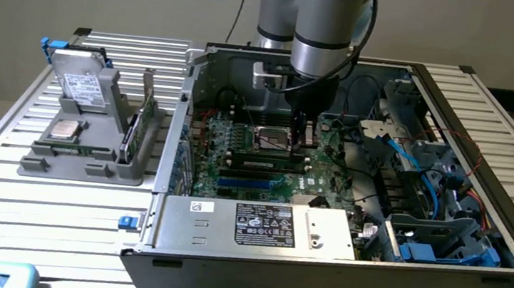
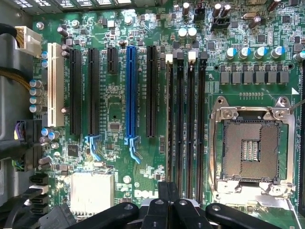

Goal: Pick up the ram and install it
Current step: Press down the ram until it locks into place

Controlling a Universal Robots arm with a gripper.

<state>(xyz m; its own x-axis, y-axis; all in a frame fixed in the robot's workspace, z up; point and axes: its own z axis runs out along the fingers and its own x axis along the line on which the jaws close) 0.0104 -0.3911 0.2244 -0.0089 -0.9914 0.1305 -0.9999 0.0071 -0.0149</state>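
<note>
The ram (image 1: pixel 149 112), a thin green board, stands on edge in a slot of the grey holder (image 1: pixel 92 164), outside the open computer case on the exterior view's left. My gripper (image 1: pixel 300 138) hangs inside the case over the motherboard (image 1: pixel 237 145), well away from the ram. In the wrist view the gripper (image 2: pixel 167 193) is shut, its black fingers (image 2: pixel 157 210) pressed together with nothing between them. It sits over one end of the black memory slots (image 2: pixel 186 119), next to the open processor socket (image 2: pixel 250 148).
The holder also carries a silver-grey drive (image 1: pixel 82 86) and a small square processor chip (image 1: pixel 67 129). The case walls (image 1: pixel 184 108) surround the arm. A labelled power-supply box (image 1: pixel 258 224) lies at the front, with cables and blue drive bays (image 1: pixel 432 205) on the exterior view's right.
</note>
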